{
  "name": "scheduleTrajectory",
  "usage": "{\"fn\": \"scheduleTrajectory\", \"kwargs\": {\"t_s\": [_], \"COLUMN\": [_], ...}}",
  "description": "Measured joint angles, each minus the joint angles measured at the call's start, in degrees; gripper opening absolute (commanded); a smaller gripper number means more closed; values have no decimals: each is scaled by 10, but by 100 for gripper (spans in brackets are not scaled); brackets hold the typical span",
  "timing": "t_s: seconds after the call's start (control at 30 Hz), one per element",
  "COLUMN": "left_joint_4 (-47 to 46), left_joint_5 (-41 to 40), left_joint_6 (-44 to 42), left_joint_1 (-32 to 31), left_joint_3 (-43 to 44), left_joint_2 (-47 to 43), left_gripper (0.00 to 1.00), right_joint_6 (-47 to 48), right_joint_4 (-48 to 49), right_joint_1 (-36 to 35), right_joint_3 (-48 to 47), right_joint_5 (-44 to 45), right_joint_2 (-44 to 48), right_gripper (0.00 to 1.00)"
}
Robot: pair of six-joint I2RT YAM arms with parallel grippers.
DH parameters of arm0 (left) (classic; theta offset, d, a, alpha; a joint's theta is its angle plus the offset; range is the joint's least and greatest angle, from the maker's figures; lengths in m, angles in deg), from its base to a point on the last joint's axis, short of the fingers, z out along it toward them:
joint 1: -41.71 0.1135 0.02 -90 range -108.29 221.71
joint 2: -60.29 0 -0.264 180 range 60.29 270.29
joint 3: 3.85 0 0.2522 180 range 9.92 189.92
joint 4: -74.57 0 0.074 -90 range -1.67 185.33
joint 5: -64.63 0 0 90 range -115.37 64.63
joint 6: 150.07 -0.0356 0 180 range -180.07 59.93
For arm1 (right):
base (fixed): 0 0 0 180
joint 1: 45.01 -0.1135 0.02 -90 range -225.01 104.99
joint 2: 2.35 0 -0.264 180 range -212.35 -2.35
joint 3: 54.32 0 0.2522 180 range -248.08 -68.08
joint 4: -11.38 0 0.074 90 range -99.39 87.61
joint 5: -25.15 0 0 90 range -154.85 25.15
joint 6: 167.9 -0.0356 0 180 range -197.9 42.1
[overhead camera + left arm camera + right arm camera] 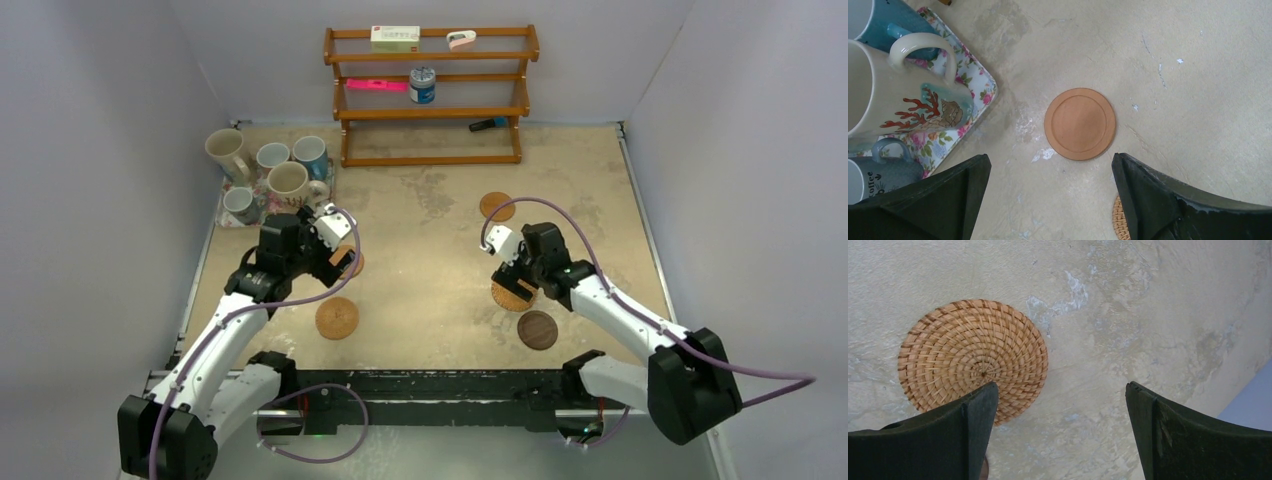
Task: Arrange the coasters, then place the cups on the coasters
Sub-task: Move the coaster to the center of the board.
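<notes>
Several cups stand on the floral tray [222, 214] at the back left, among them a large cream cup [290, 183] and a light blue cup [311, 152]. My left gripper [340, 262] hangs open over the table just short of a smooth tan-orange coaster [1079, 123]; a woven coaster [1118, 218] peeks from under its right finger. My right gripper [515, 280] is open above a woven coaster [973, 357], which lies under its left finger. A dark brown coaster [537, 329], another woven coaster [337, 318] and a tan coaster [497, 206] lie apart on the table.
In the left wrist view the coral-printed cream cup [898, 95] and a grey cup [873, 175] stand close on the left, on the tray [979, 82]. A wooden shelf [430, 95] with a tin can [422, 86] stands at the back wall. White walls close in both sides.
</notes>
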Motion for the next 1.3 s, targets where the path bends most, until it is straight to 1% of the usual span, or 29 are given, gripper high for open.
{"fn": "scheduleTrajectory", "kwargs": {"t_s": [0.13, 0.3, 0.6, 0.87, 1.0, 1.13, 1.3], "left_joint_4": [-1, -30, -50, -59, -59, -59, -59], "left_joint_5": [3, 5, 16, 17, 18, 18, 18], "left_joint_6": [1, 12, 18, 21, 22, 22, 22], "left_joint_1": [0, 0, 0, 0, 0, 0, 0], "left_joint_3": [-1, -40, -71, -78, -82, -83, -83], "left_joint_2": [0, -25, -61, -67, -73, -79, -83], "left_gripper": [100, 100, 100, 100, 100, 100, 100], "right_joint_6": [3, 5, 4, -5, -6, -7, -2], "right_joint_4": [39, 61, 118, 154, 195, 214, 204], "right_joint_1": [0, 0, 0, -4, -4, 22, 102], "right_joint_3": [25, 36, 44, 44, 42, 26, 14], "right_joint_5": [1, -3, 9, 50, 95, 120, 138], "right_joint_2": [-3, -6, -48, -70, -98, -126, -134], "right_gripper": [99, 99, 99, 99, 99, 99, 99]}}
